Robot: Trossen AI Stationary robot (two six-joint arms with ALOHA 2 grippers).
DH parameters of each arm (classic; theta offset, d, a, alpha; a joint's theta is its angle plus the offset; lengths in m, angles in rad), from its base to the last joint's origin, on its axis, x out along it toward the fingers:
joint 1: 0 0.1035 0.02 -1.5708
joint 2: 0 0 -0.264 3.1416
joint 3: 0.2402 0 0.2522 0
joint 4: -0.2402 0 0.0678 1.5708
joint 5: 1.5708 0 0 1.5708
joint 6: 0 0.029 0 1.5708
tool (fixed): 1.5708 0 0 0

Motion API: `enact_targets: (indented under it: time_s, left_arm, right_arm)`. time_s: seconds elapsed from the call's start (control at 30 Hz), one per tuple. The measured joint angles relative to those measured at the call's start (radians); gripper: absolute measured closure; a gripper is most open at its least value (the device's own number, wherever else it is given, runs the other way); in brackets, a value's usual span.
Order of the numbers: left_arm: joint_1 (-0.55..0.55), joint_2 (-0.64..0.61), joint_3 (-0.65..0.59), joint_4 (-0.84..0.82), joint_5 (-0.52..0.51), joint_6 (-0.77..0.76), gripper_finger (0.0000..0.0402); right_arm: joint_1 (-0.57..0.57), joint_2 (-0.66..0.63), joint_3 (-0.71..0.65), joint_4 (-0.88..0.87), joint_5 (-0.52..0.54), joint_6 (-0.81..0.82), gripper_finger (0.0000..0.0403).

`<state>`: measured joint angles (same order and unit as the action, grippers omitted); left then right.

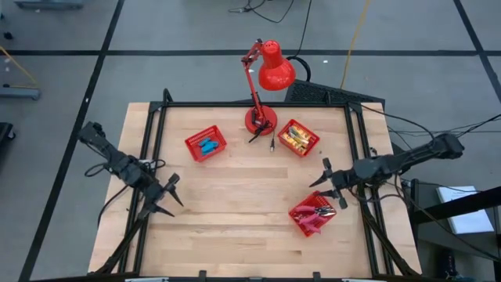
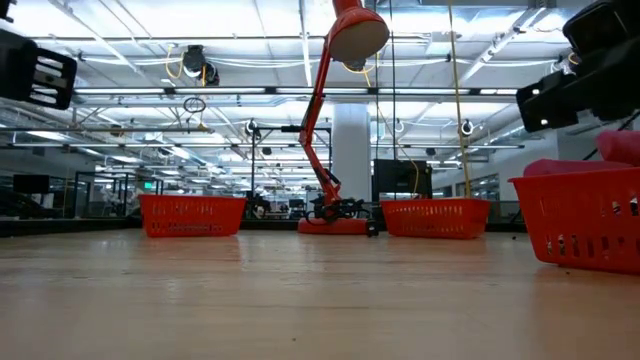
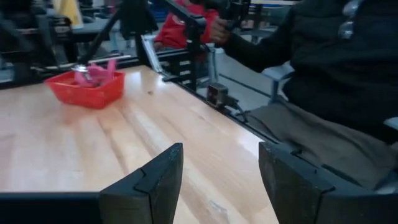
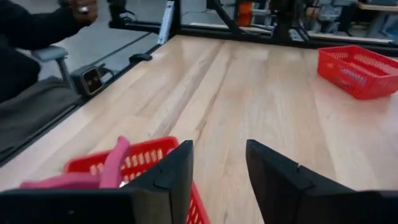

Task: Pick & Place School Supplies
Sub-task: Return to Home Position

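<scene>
We log the pink-handled pliers (image 1: 317, 211) resting in the near-right red basket (image 1: 298, 222), just nearward of the right gripper (image 1: 321, 177), which hangs spread and empty, far closer than the left gripper (image 1: 173, 196), likewise spread and empty, at left.

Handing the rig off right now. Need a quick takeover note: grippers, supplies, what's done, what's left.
Left gripper: open, empty, over the table's near-left part.
Right gripper: open, empty, hovering by the near-right basket.
Supplies: blue blocks in the far-left basket, yellow boxes in the far-right basket by the lamp, pink pliers in the near-right basket.
Done: sorting looks finished; I see no supplies loose on the table.
Left: probably only parking both arms.
</scene>
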<state>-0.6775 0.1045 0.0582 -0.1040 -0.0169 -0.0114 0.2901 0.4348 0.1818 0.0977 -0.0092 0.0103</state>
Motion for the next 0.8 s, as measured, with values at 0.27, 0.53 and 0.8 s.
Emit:
enact_targets:
  time_s: [0.27, 0.53, 0.8]
  left_arm:
    - [0.169, 0.008, 0.000, -0.003, 0.002, -0.002, 0.0188]
    - [0.331, 0.008, -0.001, 0.002, 0.123, 0.040, 0.0188]
    - [0.424, 0.006, -0.001, 0.004, 0.112, 0.035, 0.0188]
  right_arm:
    - [0.000, -0.182, -0.001, -0.141, 0.100, -0.141, 0.0289]
    - [0.000, -0.366, -0.007, -0.134, 0.144, -0.281, 0.0316]
    - [-0.001, -0.434, -0.098, -0.070, 0.133, -0.312, 0.0340]
